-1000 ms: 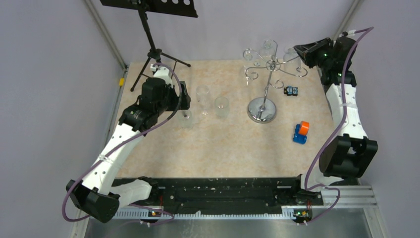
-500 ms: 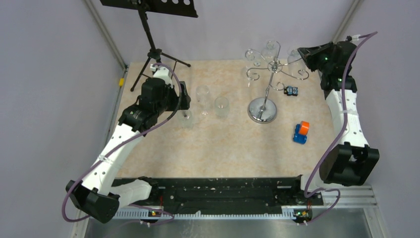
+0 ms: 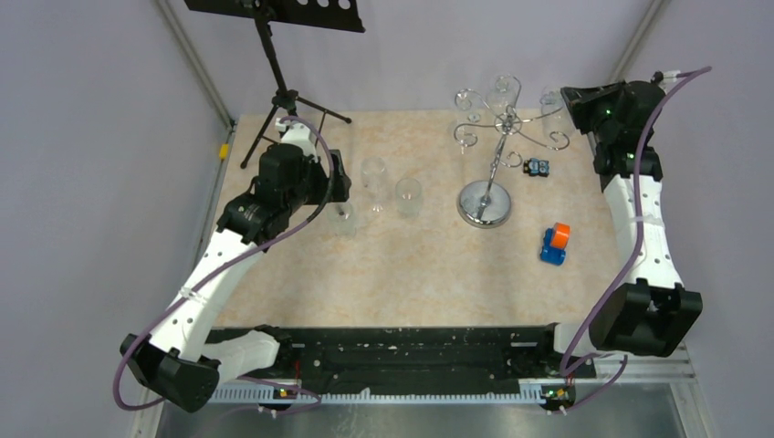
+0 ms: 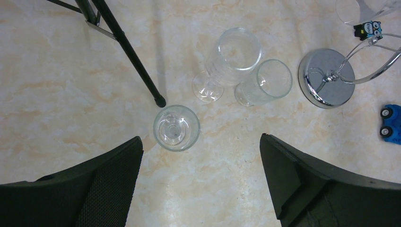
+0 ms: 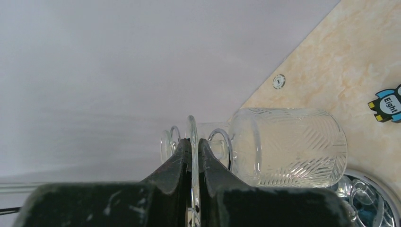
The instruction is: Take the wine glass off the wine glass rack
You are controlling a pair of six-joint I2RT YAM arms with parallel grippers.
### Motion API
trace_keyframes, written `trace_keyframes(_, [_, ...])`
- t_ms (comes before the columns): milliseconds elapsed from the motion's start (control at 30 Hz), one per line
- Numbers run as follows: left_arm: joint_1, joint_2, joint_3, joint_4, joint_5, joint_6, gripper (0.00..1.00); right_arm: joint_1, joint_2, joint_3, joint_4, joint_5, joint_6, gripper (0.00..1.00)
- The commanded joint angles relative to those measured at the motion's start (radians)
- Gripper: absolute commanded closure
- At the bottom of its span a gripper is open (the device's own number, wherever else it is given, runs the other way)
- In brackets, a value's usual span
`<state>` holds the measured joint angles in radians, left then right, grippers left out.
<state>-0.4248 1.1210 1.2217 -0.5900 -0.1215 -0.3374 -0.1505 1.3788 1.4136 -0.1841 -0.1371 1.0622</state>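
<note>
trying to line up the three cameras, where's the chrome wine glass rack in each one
Top external: the wine glass rack stands right of centre toward the back, disc base on the table, scroll arms above.
Left wrist: upper right, only its base, lower pole and part of its wire arms.
Right wrist: bottom right corner, a slice of the base below the wine glass.
Shared landmark: the small owl tag near the base.

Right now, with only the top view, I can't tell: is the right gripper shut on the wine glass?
Observer: Yes; the right wrist view shows the right gripper shut on a thin clear edge, apparently the foot of the wine glass.
Operator: Is that glass plain?
Observer: No, its bowl carries a cut leaf pattern.
Operator: And the left gripper?
Observer: The left gripper is open and empty; a small glass stands upright beneath it.
</note>
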Motion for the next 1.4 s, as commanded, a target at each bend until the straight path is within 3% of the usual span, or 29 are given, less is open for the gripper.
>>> trace_keyframes(0, [0.006,-0.030,-0.007,0.033,-0.010,0.003,0.03,0.002,-0.082,-0.003,0.086,0.022,0.032,1.00])
trace_keyframes(500, [0.006,-0.031,-0.006,0.036,-0.008,0.004,0.03,0.002,-0.121,-0.077,0.143,-0.141,0.126,1.00])
trace_keyframes(900, [0.006,-0.033,-0.007,0.034,-0.012,0.003,0.03,0.003,-0.052,-0.107,0.333,-0.234,0.207,1.00])
trace_keyframes(1367, [0.006,-0.030,-0.010,0.037,-0.015,0.001,0.03,0.019,-0.015,-0.076,0.301,-0.196,0.142,1.00])
